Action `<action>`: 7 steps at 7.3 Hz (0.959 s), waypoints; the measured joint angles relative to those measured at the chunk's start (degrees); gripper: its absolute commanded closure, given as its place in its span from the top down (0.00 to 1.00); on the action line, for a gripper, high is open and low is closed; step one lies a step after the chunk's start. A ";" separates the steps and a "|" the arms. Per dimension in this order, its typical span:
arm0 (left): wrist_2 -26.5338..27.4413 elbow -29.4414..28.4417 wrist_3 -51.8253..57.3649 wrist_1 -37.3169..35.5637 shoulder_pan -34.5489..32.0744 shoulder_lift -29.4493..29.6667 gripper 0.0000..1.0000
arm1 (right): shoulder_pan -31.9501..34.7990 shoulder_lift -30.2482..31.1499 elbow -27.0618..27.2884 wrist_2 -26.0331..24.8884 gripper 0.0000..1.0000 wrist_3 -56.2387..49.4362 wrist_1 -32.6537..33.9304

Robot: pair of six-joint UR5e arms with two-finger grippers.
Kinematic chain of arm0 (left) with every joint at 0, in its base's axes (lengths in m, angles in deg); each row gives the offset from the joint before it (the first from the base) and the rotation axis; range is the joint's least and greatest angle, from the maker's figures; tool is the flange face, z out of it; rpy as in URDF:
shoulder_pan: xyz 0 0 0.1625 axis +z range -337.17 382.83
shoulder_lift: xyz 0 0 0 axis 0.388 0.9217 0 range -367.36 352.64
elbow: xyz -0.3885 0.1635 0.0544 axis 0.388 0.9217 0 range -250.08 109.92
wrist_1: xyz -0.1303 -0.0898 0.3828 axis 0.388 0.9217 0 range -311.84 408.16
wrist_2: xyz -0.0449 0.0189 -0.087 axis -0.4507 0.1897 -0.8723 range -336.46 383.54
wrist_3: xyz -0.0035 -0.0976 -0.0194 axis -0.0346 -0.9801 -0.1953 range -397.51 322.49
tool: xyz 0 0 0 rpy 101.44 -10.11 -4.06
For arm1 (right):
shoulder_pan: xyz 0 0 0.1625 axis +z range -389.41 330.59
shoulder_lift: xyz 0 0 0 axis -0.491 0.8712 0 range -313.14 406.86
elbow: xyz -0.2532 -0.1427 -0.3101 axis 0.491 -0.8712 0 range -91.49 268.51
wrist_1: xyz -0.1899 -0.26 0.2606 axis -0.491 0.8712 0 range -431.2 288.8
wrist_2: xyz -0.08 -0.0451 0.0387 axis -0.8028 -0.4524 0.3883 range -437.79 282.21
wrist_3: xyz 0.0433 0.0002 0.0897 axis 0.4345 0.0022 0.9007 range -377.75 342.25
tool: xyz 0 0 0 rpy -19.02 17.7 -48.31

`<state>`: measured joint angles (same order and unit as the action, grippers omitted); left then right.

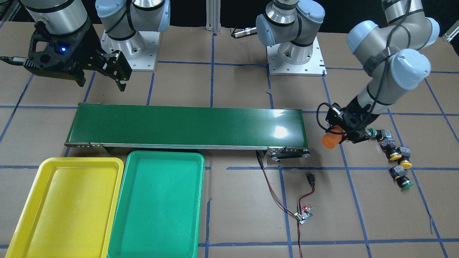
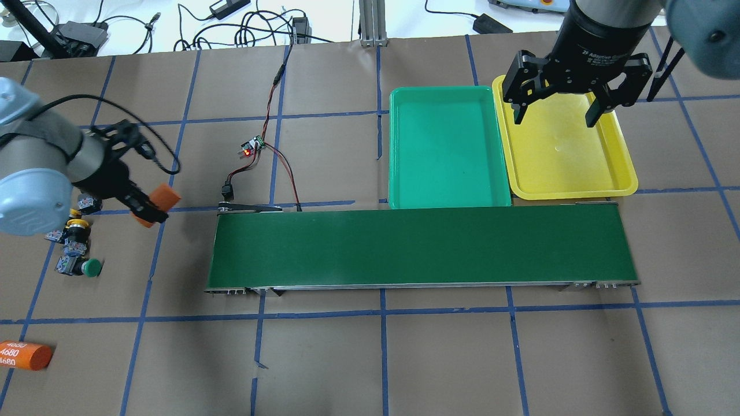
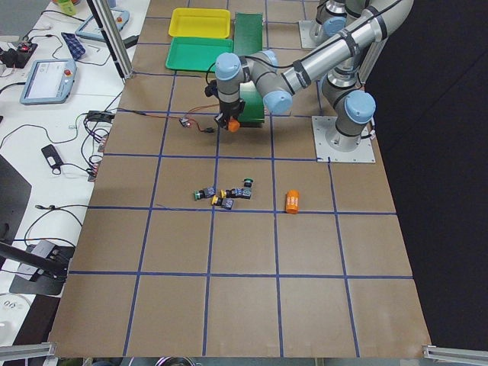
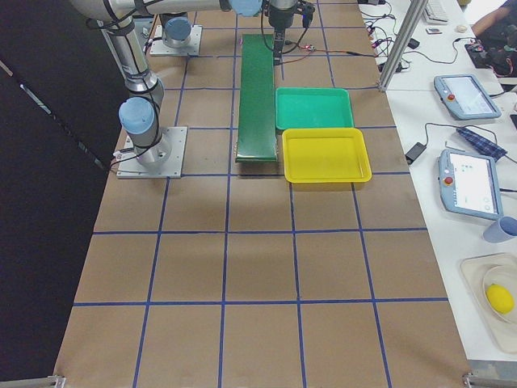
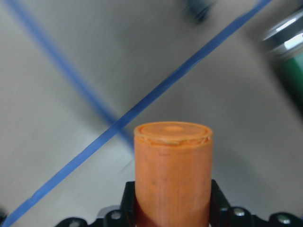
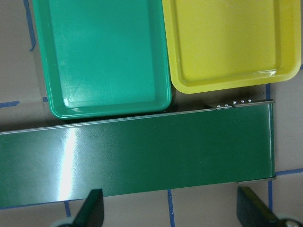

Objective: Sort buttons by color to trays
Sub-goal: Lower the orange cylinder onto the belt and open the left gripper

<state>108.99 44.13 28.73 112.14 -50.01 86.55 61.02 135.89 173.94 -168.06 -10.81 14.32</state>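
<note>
Near-left corner of desk: a spare orange cylinder (image 2: 26, 355) lies on its side.

Further in, at the left end: all four buttons (image 1: 396, 154) sit in a tight cluster, touching or nearly so. None sorted yet.

Left end effector (image 2: 151, 209) is just beside the cluster, clamped on a second orange cylinder (image 5: 173, 175). It looks lifted off the paper, though the wrist view is too blurred to be sure. This is not a task item, but my reading is that it is being carried to the belt.

To do it well: set it down on the belt (image 2: 422, 245). Then take an outer button first, e.g. the green-capped one (image 2: 91, 267), gripping the blocky body, not the cap.

Past the belt, toward the far right: green tray (image 2: 445, 150) and yellow tray (image 2: 566, 156) lie side by side, nothing in either.

Right end effector (image 2: 555, 118) hangs high near the belt's right end, jaws wide, holding nothing.

Desk: brown paper with a blue tape grid. A small lit circuit board (image 2: 252, 146) is wired to the belt. Cables run along the far edge.
</note>
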 measured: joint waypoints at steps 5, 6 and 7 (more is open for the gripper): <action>-0.24 7.72 -15.56 -3.35 -12.30 -2.11 1.00 | 0.01 0.00 0.09 0.00 1.00 0.00 0.00; -0.10 8.25 -17.23 -3.99 -13.23 -1.81 1.00 | 0.01 0.00 0.09 0.00 1.00 -0.02 0.02; 0.09 8.01 -18.20 -4.21 -13.58 -2.38 1.00 | -0.03 0.00 0.09 0.00 1.00 -0.03 0.01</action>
<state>109.09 52.14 10.54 107.93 -63.59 84.18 60.99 135.89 174.03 -168.06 -10.84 14.33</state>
